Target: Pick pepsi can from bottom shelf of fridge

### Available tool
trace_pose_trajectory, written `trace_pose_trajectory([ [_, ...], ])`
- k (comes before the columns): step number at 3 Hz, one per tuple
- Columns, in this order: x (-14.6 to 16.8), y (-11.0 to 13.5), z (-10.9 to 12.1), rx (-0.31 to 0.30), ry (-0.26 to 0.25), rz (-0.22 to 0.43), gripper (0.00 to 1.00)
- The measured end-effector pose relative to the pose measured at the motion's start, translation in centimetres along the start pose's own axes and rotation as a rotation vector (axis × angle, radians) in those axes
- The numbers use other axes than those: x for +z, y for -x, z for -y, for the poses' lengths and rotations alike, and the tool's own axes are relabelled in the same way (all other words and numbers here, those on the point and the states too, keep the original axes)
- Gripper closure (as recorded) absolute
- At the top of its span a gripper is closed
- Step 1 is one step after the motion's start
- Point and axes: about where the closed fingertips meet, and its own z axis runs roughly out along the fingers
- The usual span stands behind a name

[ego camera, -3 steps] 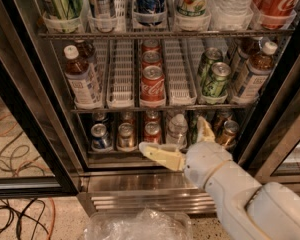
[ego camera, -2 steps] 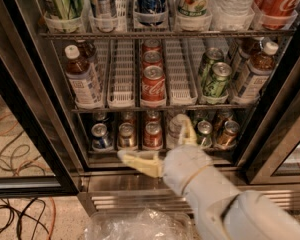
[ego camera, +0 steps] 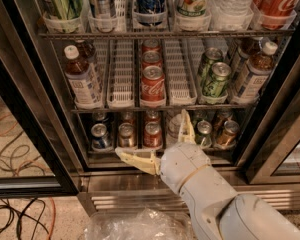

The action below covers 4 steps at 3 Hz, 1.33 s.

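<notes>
The pepsi can is a small blue can with a silver top at the left end of the bottom shelf of the fridge. My gripper is open wide in front of that shelf, right of the pepsi can. One cream finger points left along the front rail, its tip just below and right of the can. The other finger points up in front of a clear bottle. The gripper holds nothing.
Gold-brown and red cans stand beside the pepsi can. The rack above holds Coca-Cola cans, green cans and tea bottles. A black door frame stands left; cables and a plastic bag lie below.
My gripper and arm have moved left along the front of the bottom shelf, bringing the lower finger closer to the pepsi can. The cans have not moved.
</notes>
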Motion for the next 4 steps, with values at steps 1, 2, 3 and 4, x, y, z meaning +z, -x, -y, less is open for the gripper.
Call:
trace_pose_trajectory([
  [1,0.7,-3.1,-0.3,-0.079,0.007,-0.001,0.00],
  [2,2.2,-6.8,0.0,-0.195,0.028,-0.002,0.00],
  [3,3.4,-10.8,0.4,-0.252,0.061,-0.004,0.00],
  [4,3.5,-14.8,0.1,-0.156,0.106,0.029,0.00],
])
